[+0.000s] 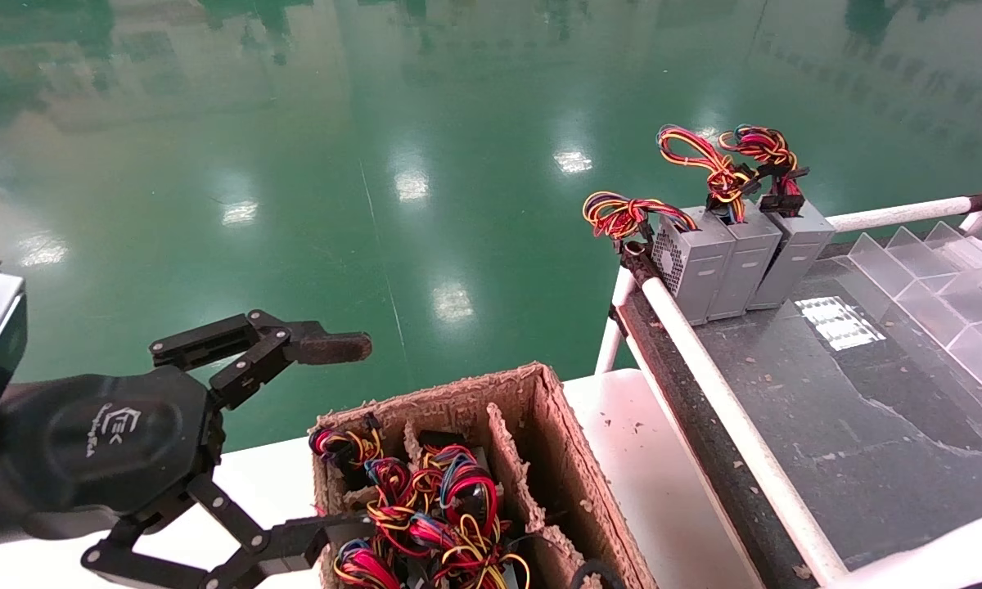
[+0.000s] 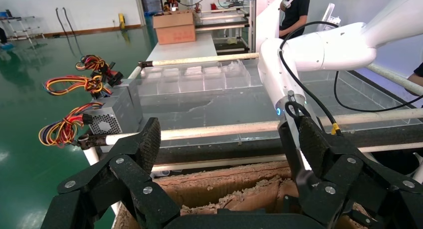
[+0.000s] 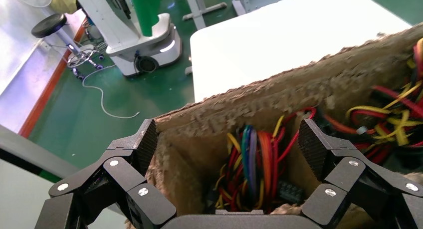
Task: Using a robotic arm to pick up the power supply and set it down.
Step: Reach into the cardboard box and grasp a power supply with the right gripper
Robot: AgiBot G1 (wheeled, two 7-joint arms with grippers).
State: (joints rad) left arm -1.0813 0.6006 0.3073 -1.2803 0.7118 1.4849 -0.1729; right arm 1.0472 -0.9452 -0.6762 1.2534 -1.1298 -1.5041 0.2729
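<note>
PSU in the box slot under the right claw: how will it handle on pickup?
The wire bundle looks floppy, so gripping it alone would likely let the unit swing. The body is hidden here; the metal cases on the bench suggest it is stiff and fairly heavy for its size. The narrow cardboard box slot may drag or snag wires.

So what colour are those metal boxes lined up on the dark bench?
The power supplies are grey with a honeycomb-patterned vent side, clearest in the left wrist view.

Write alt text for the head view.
The open left gripper hovers beside a cardboard box packed with wired power supplies. Three more supplies stand upright on the dark bench at right.
</note>
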